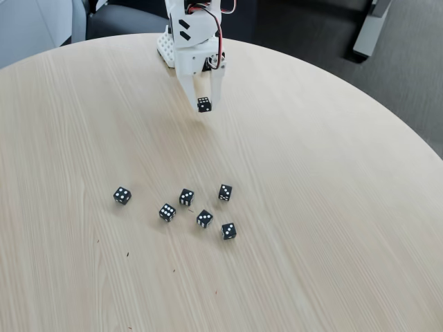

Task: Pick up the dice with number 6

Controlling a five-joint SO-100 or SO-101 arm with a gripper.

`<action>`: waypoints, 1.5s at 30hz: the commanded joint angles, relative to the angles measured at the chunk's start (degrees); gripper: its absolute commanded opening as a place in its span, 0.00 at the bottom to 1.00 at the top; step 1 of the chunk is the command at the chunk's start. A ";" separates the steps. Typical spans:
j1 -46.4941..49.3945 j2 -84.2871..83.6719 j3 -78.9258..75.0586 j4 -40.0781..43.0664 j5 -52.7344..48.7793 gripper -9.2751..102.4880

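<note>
In the fixed view a small black die with white pips (204, 104) hangs above the table between the white fingertips of my gripper (204, 105), which is shut on it. This held die is the dice with number 6; two of its pip faces show toward the camera. The white arm reaches down from the table's far edge at the top centre. Several other black dice lie on the wood well below the gripper, among them one at the left (122, 196) and one at the lower right (228, 231).
The round light-wood table (332, 207) curves away at the top and right, with dark floor beyond its edge. A grey chair seat and a white furniture leg stand past the far edge. The loose dice cluster around the table's middle.
</note>
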State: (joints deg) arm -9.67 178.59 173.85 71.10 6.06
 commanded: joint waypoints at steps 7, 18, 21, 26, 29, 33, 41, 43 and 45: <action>0.09 0.35 -0.09 0.18 0.97 0.12; 0.53 0.35 -0.09 0.18 1.93 0.12; 0.53 0.35 -0.09 0.18 1.85 0.12; 0.53 0.35 -0.09 0.18 1.76 0.12; 0.53 0.26 -0.09 0.18 1.67 0.12; 0.62 0.09 -0.09 0.18 1.49 0.12; 0.62 0.26 -0.09 0.18 1.49 0.12; 0.62 0.26 -0.09 0.18 1.49 0.12; 0.62 0.26 -0.09 0.18 1.49 0.12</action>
State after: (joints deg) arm -9.67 178.59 173.85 71.10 7.73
